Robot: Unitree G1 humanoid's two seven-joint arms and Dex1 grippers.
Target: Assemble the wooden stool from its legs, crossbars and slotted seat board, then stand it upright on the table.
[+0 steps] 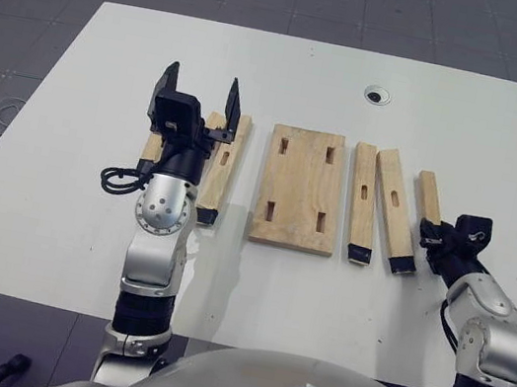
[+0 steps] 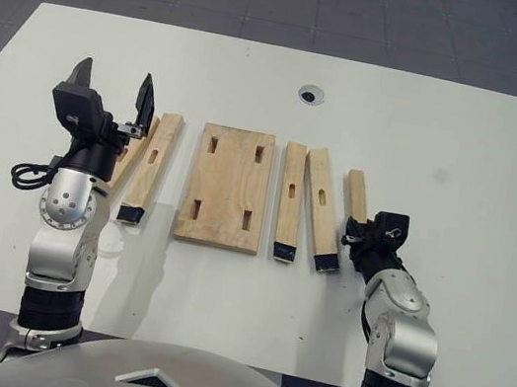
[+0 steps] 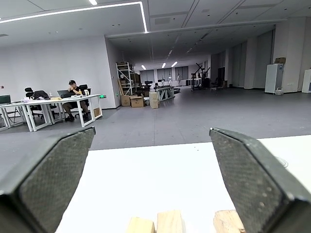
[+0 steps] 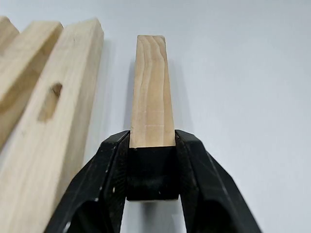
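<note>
My right gripper [image 4: 152, 140] is clamped on the near end of the short crossbar [image 4: 151, 82], mid-right in the left eye view; the wood is light, stiff and probably slick, best pinched across its flat sides, while my left gripper [image 1: 199, 93] gapes above the legs [image 1: 225, 163].

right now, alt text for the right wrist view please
The right tool grips the near end of a short wooden bar lying on the white table. A longer slotted leg lies beside it, not touching.
</note>
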